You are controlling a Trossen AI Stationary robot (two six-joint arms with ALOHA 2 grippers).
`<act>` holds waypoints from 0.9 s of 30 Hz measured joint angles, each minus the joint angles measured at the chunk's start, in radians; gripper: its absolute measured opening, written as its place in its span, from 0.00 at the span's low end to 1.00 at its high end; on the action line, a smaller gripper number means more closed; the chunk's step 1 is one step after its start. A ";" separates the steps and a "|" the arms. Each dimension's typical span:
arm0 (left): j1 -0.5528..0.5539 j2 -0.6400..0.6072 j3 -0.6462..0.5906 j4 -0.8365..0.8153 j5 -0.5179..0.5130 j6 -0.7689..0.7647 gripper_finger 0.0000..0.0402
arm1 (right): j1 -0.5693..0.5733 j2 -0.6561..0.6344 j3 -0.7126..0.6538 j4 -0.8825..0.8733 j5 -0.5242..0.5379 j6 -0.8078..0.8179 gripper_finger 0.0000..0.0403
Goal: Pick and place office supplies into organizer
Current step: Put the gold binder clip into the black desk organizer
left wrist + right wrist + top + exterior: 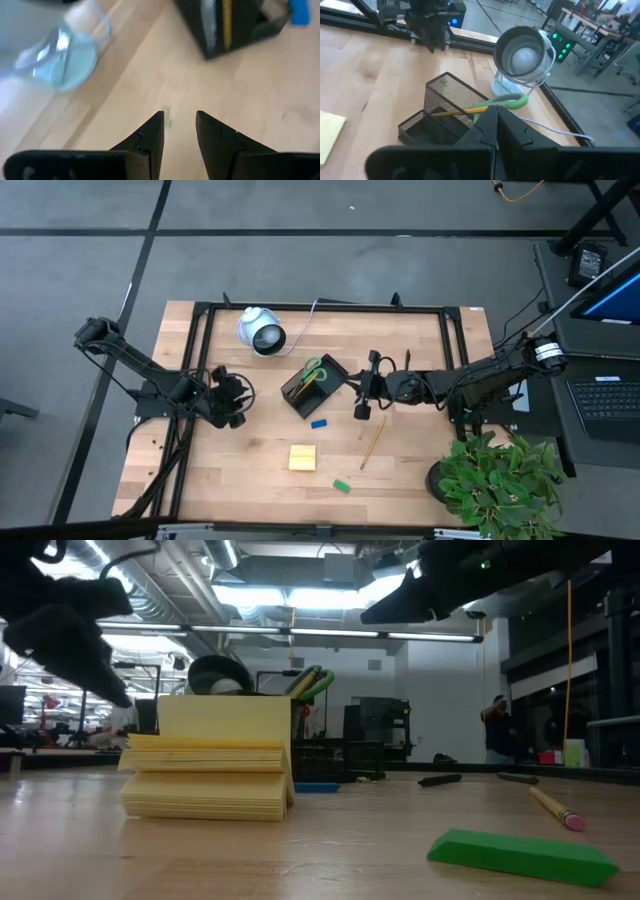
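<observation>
The organizer sits mid-table, scissors and a pencil already in it. At its 9 o'clock the left gripper hangs parted and empty. At 3 o'clock the right gripper is clenched on nothing visible. Pad, blue block, green block and a second pencil remain at 5–6 o'clock. Risk: an arm reaching for them could knock the light tray or the protruding handles.

Organizer mid-table, supplies scattered below
The organizer holds green-handled scissors; blue block, sticky-note pad, pencil and green block lie nearby.
</observation>
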 joint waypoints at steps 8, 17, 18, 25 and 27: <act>0.000 0.006 0.000 -0.054 0.054 -0.091 0.35 | 0.000 0.000 0.000 -0.006 -0.068 0.005 0.02; 0.000 0.032 -0.089 0.068 0.088 -0.003 0.35 | 0.000 0.000 0.000 -0.007 -0.068 0.005 0.02; 0.001 0.032 -0.104 0.088 0.089 0.005 0.34 | 0.000 0.000 0.000 -0.007 -0.068 0.005 0.02; 0.019 0.032 -0.179 0.172 0.079 0.008 0.33 | 0.000 0.000 0.000 -0.007 -0.068 0.005 0.02; 0.032 0.032 -0.202 0.209 0.079 0.015 0.33 | 0.000 0.000 0.000 -0.007 -0.068 0.005 0.02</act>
